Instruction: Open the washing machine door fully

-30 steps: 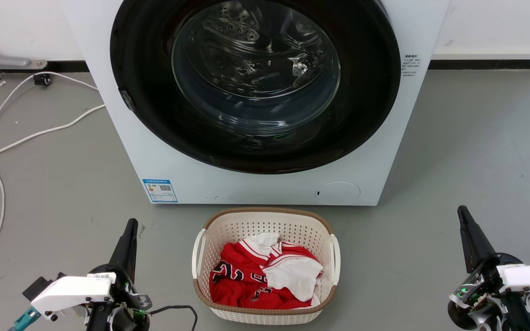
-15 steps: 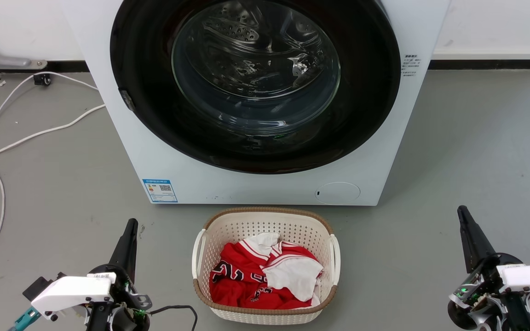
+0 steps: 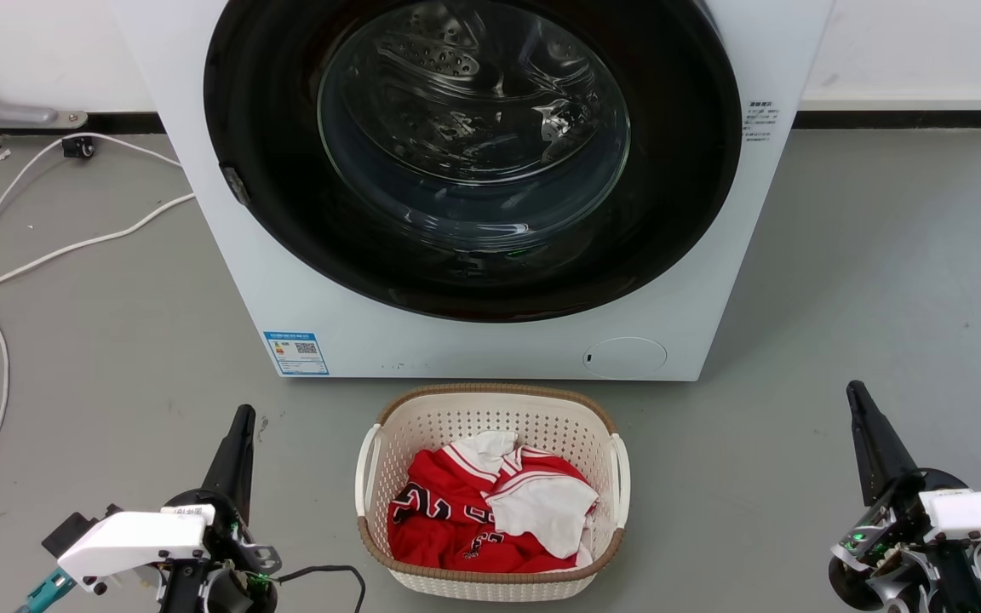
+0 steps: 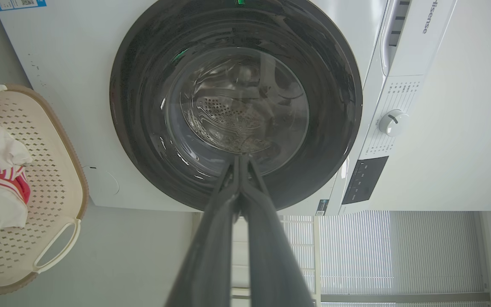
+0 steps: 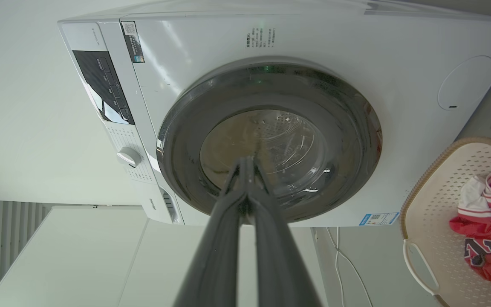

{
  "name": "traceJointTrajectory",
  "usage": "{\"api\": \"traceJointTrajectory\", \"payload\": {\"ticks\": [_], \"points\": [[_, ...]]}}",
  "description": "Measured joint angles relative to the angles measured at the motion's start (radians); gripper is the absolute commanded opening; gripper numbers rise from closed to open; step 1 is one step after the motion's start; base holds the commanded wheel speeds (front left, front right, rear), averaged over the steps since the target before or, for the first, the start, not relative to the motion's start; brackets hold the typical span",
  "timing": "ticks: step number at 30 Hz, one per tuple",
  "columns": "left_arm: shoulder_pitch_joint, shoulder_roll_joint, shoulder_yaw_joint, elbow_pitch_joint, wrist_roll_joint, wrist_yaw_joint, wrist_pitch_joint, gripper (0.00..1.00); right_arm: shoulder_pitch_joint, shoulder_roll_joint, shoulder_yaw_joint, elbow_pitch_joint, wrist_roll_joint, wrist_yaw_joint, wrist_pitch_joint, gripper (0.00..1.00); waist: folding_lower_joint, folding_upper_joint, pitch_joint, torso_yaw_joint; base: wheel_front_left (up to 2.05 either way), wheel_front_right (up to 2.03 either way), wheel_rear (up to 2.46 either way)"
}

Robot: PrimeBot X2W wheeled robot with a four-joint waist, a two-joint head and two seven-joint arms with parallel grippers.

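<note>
The round glossy black glass door (image 3: 473, 285), shut on the white washing machine (image 3: 456, 349), is judged heavy, rigid and slick, best hooked at its rim by the clenched, empty left gripper (image 3: 243, 415) or right gripper (image 3: 854, 391).

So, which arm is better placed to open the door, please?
Right, probably: the washing machine door has its hinge on the left, so the right gripper is nearer the free edge.
</note>
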Motion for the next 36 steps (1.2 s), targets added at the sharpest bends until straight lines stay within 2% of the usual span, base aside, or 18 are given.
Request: {"api": "traceJointTrajectory", "payload": {"ticks": [3,4,10,14,36], "points": [[0.0,0.0,0.0,0.0,0.0,0.0,0.0,0.0,0.0,0.0,0.0,0.0,0.0,0.0,0.0,0.0,0.0,0.0,0.0,0.0,0.0,0.0,0.0],[0.0,0.0,0.0,0.0,0.0,0.0,0.0,1.0,0.0,0.0,0.0,0.0,0.0,0.0,0.0,1.0,0.0,0.0,0.0,0.0,0.0,0.0,0.0],[0.036,-0.005,-0.009,0.033,0.005,0.002,-0.011,1.0,0.039,0.002,0.002,0.033,-0.003,0.0,-0.012,1.0,0.0,0.0,0.0,0.0,0.0,0.0,0.0],[0.036,-0.005,-0.011,0.022,0.051,0.002,-0.032,1.0,0.04,0.003,0.0,0.022,-0.052,0.0,-0.031,1.0,0.0,0.0,0.001,-0.001,0.0,0.0,0.0],[0.036,-0.004,-0.067,-0.078,0.49,0.087,-0.125,1.0,0.077,0.005,0.015,-0.105,-0.569,0.0,-0.126,1.0,0.0,0.0,0.005,-0.001,0.0,0.0,0.0]]}}
